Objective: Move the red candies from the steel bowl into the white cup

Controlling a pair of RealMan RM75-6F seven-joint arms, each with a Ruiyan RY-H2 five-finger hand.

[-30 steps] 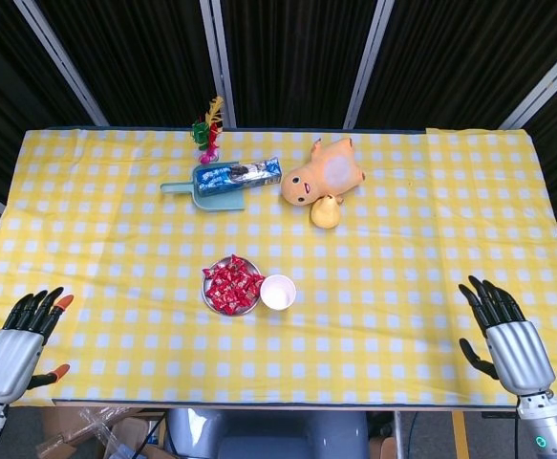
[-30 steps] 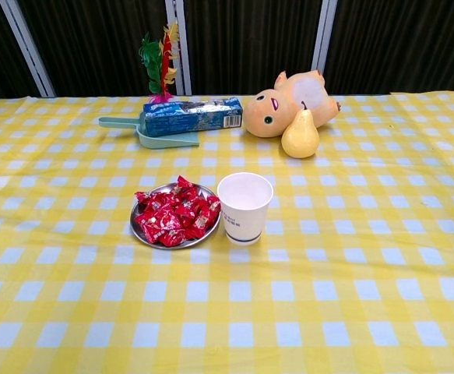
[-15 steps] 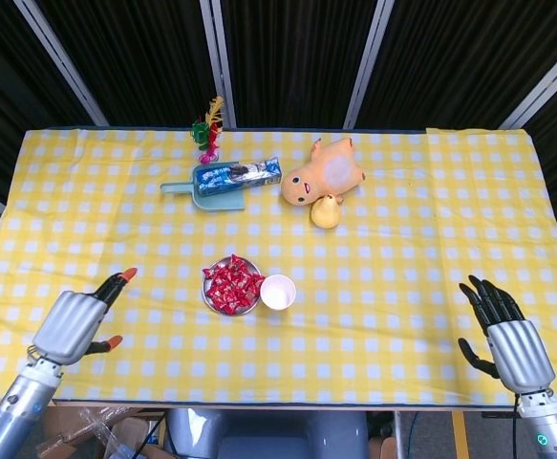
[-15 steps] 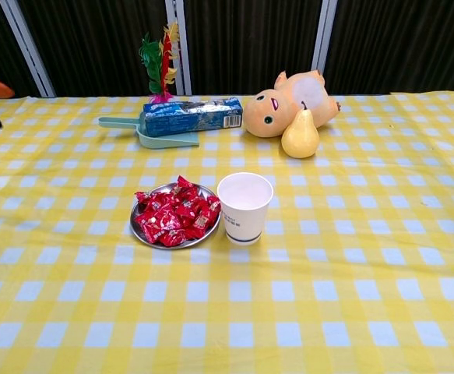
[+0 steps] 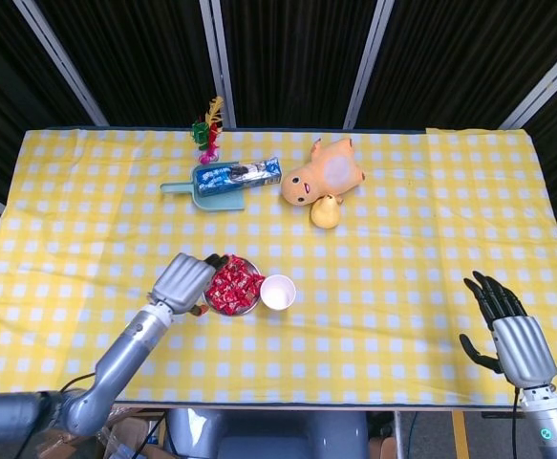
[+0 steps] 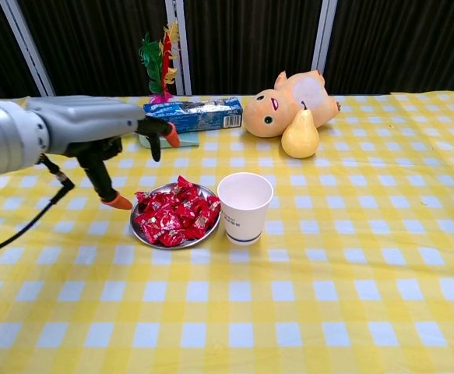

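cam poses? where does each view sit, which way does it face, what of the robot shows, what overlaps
Head view: high above the near table edge, looking steeply down at the whole table; left hand by the steel bowl, right hand at the near right edge.
Chest view: low at the near edge, looking across toward the dark curtain; only the left hand and forearm show.
Shared: left hand, steel bowl, red candies, white cup, plush toy, pear.

Open tabletop (image 6: 351,296) lies in front of and to the right of the white cup (image 6: 244,207). The steel bowl (image 6: 145,234) stands just beside the cup's left; left hand (image 6: 106,128) hovers over the bowl's left edge.
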